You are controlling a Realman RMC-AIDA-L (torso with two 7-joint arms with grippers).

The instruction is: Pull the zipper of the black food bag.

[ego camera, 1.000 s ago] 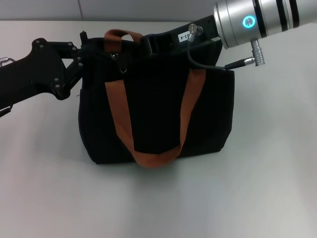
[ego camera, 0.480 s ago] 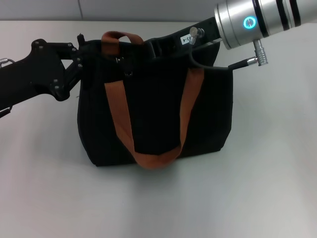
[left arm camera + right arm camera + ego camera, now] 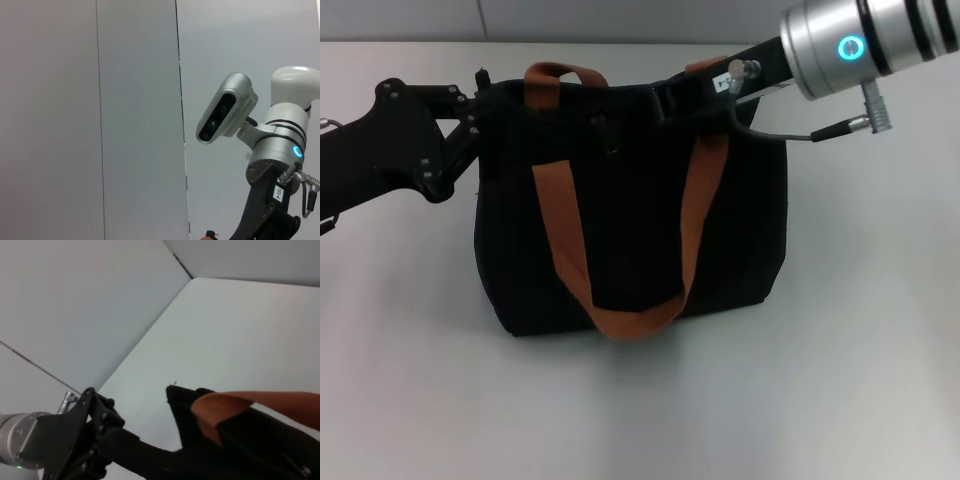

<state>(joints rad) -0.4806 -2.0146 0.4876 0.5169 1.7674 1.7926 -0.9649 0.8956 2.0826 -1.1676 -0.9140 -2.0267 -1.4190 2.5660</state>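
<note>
Large soft black fabric tote bag (image 3: 640, 230) at frame centre on flat white table (image 3: 840, 380). Left gripper (image 3: 485, 95) at bag's upper-left corner, touching. Right gripper (image 3: 670, 100) at upper right, on bag's top edge. Grey wall (image 3: 620, 18) behind, along frame top.

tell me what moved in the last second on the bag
The right pincer slid along the top edge of the black food bag toward the robot's right, and the zipper went the same way. The left pincer kept to the bag's left top corner; the bag stayed put.
</note>
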